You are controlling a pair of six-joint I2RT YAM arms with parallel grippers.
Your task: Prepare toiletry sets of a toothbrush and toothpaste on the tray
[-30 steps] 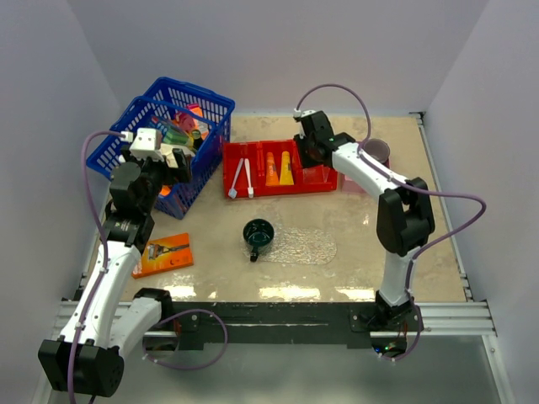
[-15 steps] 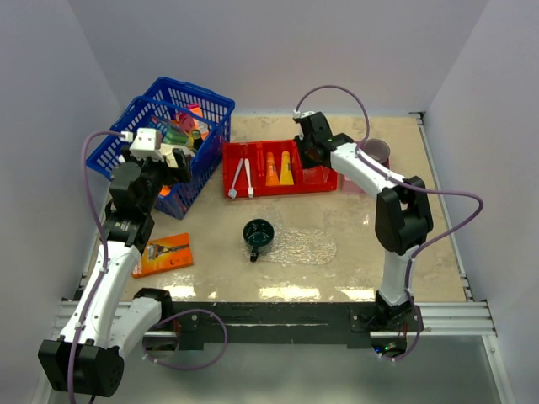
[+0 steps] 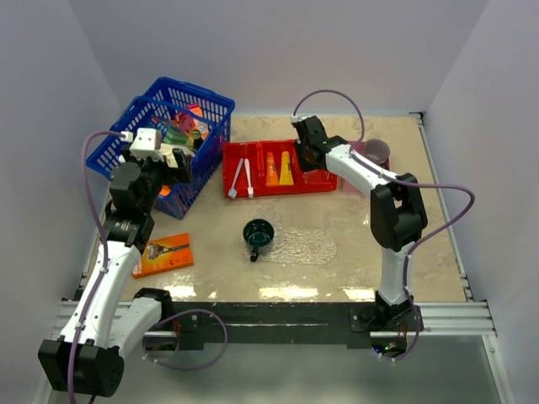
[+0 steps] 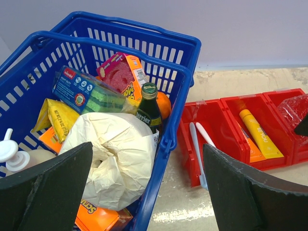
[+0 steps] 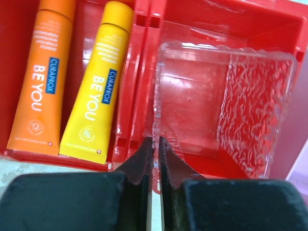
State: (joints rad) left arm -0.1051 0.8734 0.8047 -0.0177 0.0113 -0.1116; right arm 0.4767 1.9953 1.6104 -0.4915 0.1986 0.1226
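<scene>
Right now the right gripper (image 5: 155,142) has its fingers (image 5: 142,156) pressed almost together on the thin left rim of a clear bumpy dish (image 5: 216,96), which lies in the right-hand compartment of the red bin (image 5: 140,57). Just across the divider, the yellow tube (image 5: 98,91) and orange tube (image 5: 43,77) lie side by side. One compartment further left are the two white toothbrushes (image 3: 250,178). The tray (image 3: 307,247) sits on the table well apart from the bin, with only a dark cup (image 3: 258,234) on its left end, so no set is begun. The step in hand looks like getting the dish out of the bin. That lift probably needs to go straight up, so the flimsy rim neither slips nor catches the wall. The left gripper (image 4: 149,190) hangs spread wide over the blue basket (image 4: 168,139), holding nothing.
</scene>
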